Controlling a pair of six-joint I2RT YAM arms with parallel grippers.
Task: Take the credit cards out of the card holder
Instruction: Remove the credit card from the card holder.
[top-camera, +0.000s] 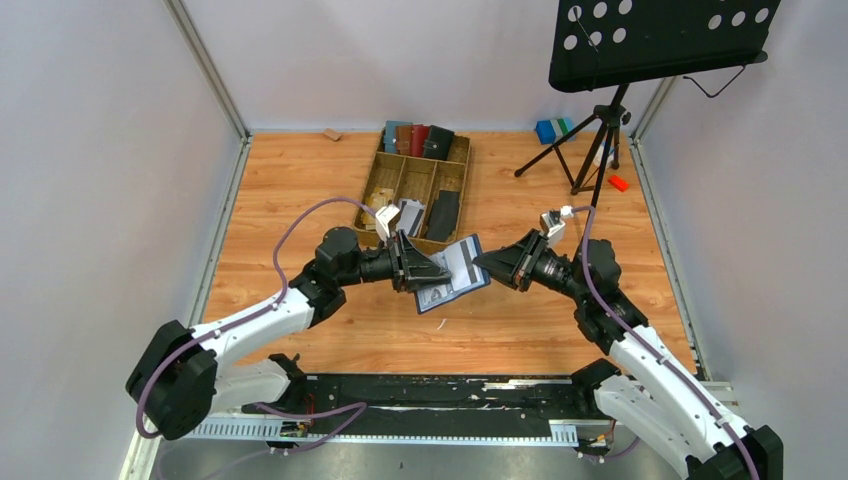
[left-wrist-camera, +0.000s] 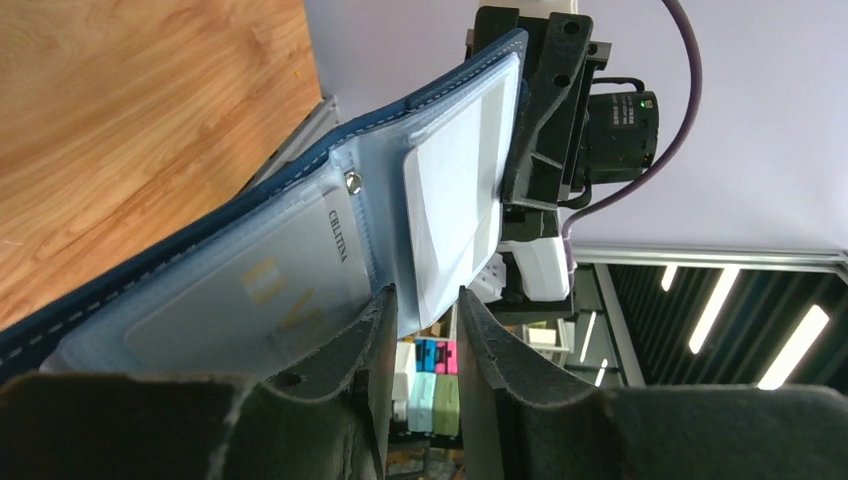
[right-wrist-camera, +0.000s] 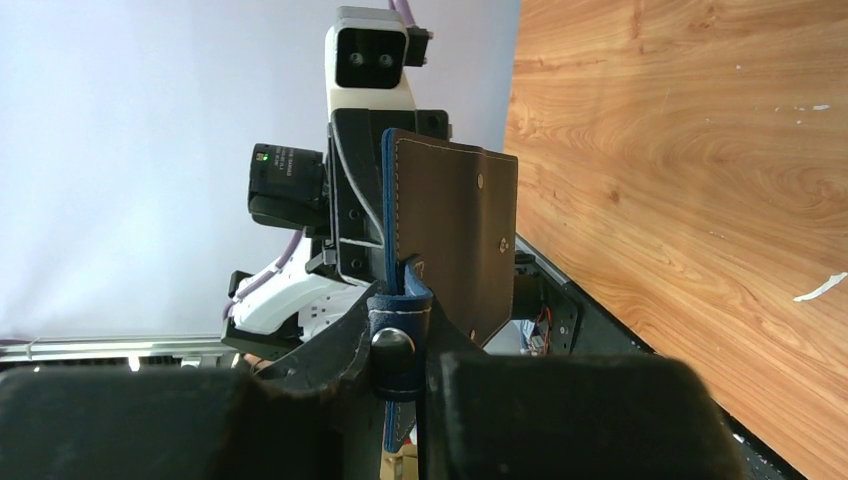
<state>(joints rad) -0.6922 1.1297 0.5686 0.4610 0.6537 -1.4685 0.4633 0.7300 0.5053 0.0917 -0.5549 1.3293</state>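
Fingers of the right pincer (right-wrist-camera: 395, 335) are squeezing shut on the snap tab of the card holder (right-wrist-camera: 450, 240), low in the middle of the right wrist view. The holder is standing on edge above them, with its dark outer face showing.

At the centre of the top view, the holder (top-camera: 455, 272) is hanging open above the desk (top-camera: 300, 200), with its pockets facing up between the two pincers.

The left pincer (left-wrist-camera: 425, 300) is sitting at the bottom centre of its own view with its fingers a narrow gap apart. The lower corner of a clear pocket is lying between them, and I cannot tell whether either pad is touching it.

Two credit cards (left-wrist-camera: 455, 200) are sitting inside the clear pockets. A white one is at upper centre, and a pale one with gold marks (left-wrist-camera: 260, 290) is at lower left.

A wooden tray (top-camera: 385, 180) is resting on the desk above centre in the top view, just beyond the holder.
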